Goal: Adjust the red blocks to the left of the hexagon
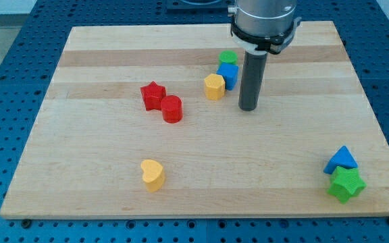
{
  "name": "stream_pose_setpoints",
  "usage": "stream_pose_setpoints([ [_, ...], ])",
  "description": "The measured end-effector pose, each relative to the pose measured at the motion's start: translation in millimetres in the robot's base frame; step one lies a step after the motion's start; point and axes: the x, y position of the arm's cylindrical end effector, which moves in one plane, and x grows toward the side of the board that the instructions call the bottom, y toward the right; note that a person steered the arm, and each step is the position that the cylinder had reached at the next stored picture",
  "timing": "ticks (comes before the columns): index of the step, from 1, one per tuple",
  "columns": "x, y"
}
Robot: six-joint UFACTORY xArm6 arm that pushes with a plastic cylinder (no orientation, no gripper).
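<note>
A red star block (153, 95) and a red round block (172, 109) touch each other left of the board's middle. A yellow hexagon block (214, 87) stands to their right, next to a blue block (228, 74) and a green round block (228, 59). My tip (249, 107) rests on the board just right of the yellow hexagon and the blue block, apart from them and far from the red blocks.
A yellow heart block (152, 175) lies near the view's bottom. A blue triangle block (342, 160) and a green star block (346, 183) sit together at the bottom right corner. The wooden board (80, 169) lies on a blue perforated table.
</note>
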Motion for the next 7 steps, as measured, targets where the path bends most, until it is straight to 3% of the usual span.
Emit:
stream_pose_setpoints([
  [1, -1, -38],
  [4, 3, -54],
  [5, 5, -121],
  [6, 47, -99],
  [7, 78, -114],
])
